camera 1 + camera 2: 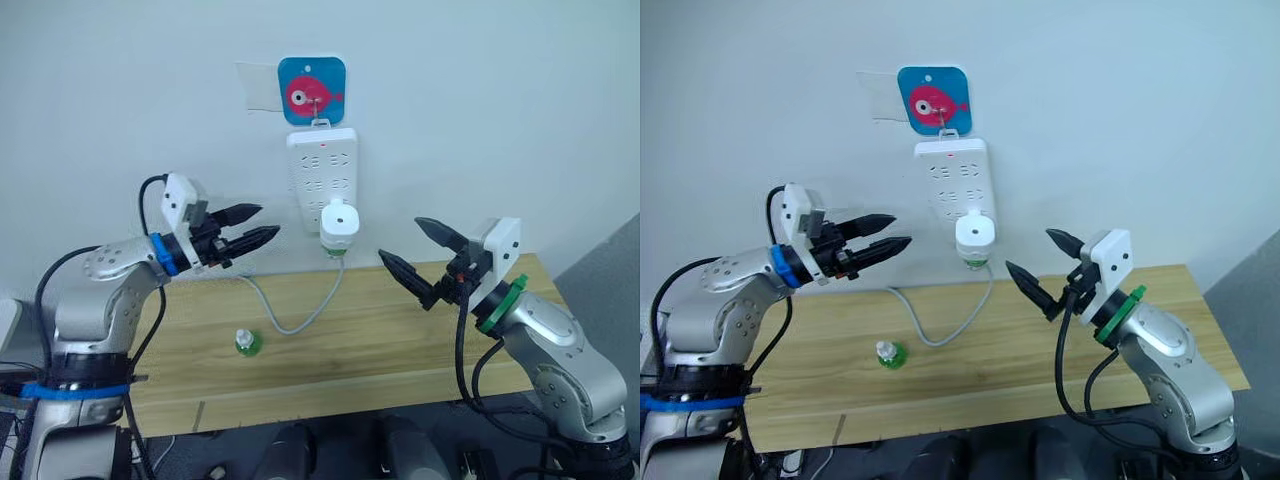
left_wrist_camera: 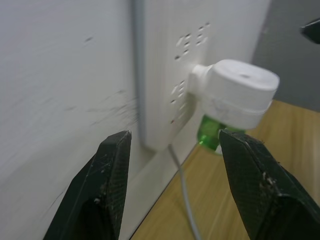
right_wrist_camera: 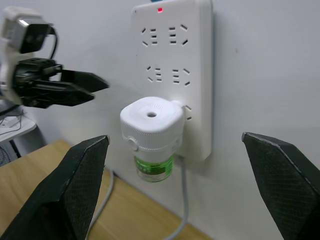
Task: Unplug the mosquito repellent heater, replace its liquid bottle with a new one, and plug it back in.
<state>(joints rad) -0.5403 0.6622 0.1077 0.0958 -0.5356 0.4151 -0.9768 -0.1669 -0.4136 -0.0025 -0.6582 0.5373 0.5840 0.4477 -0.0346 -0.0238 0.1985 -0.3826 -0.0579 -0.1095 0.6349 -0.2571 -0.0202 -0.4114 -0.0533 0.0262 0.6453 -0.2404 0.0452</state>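
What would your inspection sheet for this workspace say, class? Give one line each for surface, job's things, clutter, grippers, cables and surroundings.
Surface: wooden table against a white wall.
Job's things: heater plugged into the power strip, green-based bottle fitted beneath; spare bottle upright on the table.
Clutter: nothing seen.
Grippers: left gripper open, level with the heater on its left; right gripper open wide, to its right; both empty.
Cables: strip's grey cable loops down onto the table.
Surroundings: strip hangs from a blue fish hook; red light lit.
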